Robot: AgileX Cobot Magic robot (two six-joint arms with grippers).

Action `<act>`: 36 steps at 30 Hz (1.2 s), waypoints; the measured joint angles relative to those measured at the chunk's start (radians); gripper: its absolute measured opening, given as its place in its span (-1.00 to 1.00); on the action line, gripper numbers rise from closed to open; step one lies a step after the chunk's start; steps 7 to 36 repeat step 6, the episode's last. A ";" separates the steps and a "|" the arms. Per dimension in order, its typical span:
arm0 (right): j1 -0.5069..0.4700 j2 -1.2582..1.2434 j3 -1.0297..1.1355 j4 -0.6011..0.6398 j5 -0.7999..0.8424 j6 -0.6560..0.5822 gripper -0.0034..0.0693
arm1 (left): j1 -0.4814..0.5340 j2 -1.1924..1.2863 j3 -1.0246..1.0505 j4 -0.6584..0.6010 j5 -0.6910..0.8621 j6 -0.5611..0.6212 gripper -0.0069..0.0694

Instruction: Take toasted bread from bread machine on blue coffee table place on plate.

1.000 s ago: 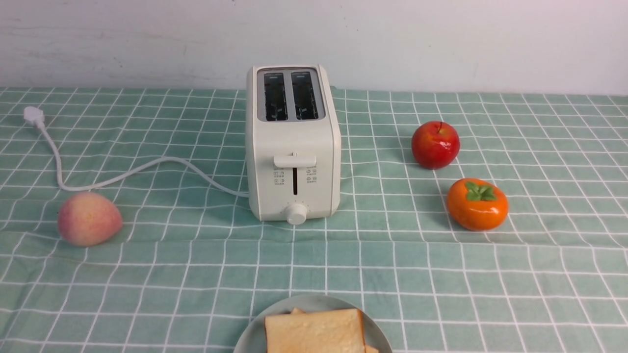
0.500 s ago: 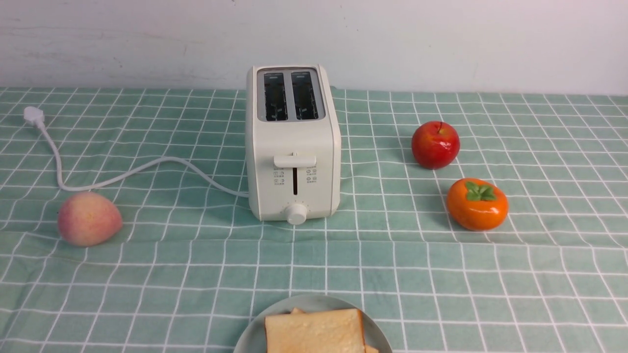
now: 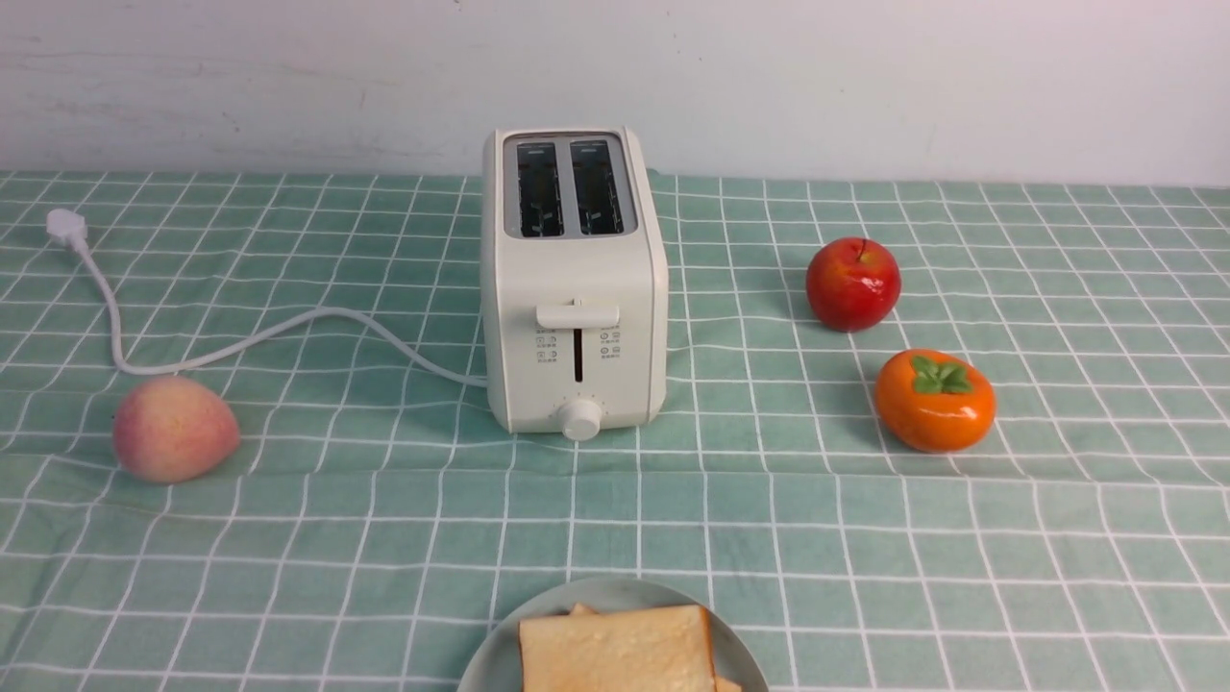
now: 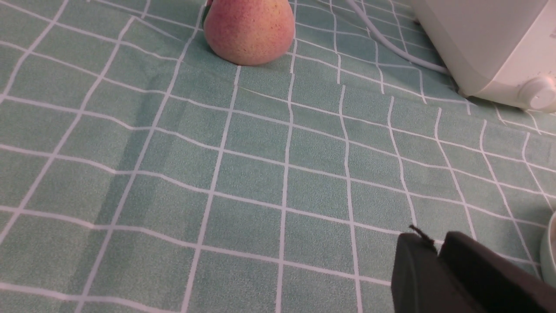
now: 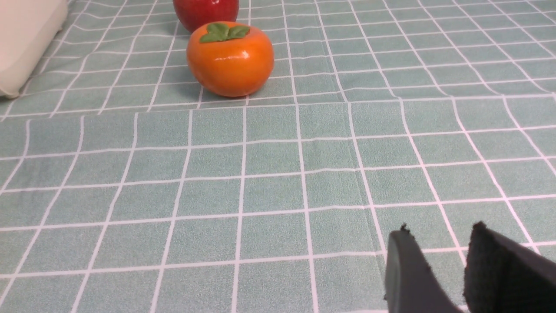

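Wide table (image 3: 865,538) under a pale green cloth with a white grid, a plain whitish wall (image 3: 865,86) behind it. The toast (image 3: 615,649) sits on the plate (image 3: 500,654) at the near edge, centre: a square pale tan slice with an orange-brown crust, a second slice's corner peeking out behind it. The toaster (image 3: 575,288) stands mid-table, cream-white, both slots dark, cord (image 3: 240,336) trailing off to the left. A peach (image 3: 175,429) lies near left, an apple (image 3: 852,284) and a persimmon (image 3: 934,400) stand to the right, all well apart from the plate. Left gripper (image 4: 436,254) hangs over bare cloth, jaws almost touching, nothing in them. Right gripper (image 5: 434,243) also over bare cloth, jaws a little apart, empty. Neither shows in the front view.
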 joint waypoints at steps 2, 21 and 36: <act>0.000 0.000 0.000 0.000 0.000 0.000 -0.32 | 0.000 0.000 0.000 0.000 0.000 0.001 -0.63; 0.000 0.000 0.000 0.000 0.000 0.000 -0.31 | 0.000 0.000 0.000 0.000 0.000 0.001 -0.63; 0.000 0.000 0.000 0.000 0.000 0.000 -0.31 | 0.000 0.000 0.000 0.000 0.000 0.001 -0.63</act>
